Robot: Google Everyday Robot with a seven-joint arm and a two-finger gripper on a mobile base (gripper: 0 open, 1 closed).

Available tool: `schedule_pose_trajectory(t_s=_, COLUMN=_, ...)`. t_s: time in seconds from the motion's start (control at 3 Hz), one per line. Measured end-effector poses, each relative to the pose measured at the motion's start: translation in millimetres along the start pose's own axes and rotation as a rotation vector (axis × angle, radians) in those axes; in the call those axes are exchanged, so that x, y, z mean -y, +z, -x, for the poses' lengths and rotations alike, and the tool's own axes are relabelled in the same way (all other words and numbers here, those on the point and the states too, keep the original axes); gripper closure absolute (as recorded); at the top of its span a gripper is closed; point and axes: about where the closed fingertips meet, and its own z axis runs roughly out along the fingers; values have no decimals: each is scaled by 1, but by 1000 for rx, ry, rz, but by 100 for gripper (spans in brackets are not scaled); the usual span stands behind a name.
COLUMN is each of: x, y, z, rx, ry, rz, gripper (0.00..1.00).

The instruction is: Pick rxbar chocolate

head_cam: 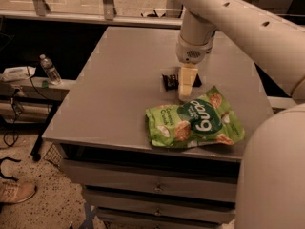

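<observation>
The rxbar chocolate [169, 80] lies on the bench [119, 80] near its middle, just behind the green bag [195, 123]. The gripper [187, 86] points down over the bar's right end; whether it is spread or closed I cannot tell. A good grasp likely means straddling the bar's narrow width, clear of the bag.

Dim warm light; end effector [185, 94] bright-lit over dark rxbar chocolate [169, 81]
</observation>
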Motion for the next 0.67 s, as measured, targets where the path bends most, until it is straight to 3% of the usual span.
schedule_pose_trajectory(t_s=0.67, x=2, y=13, z=-3, rx=-14, ry=11, rz=14, gripper=0)
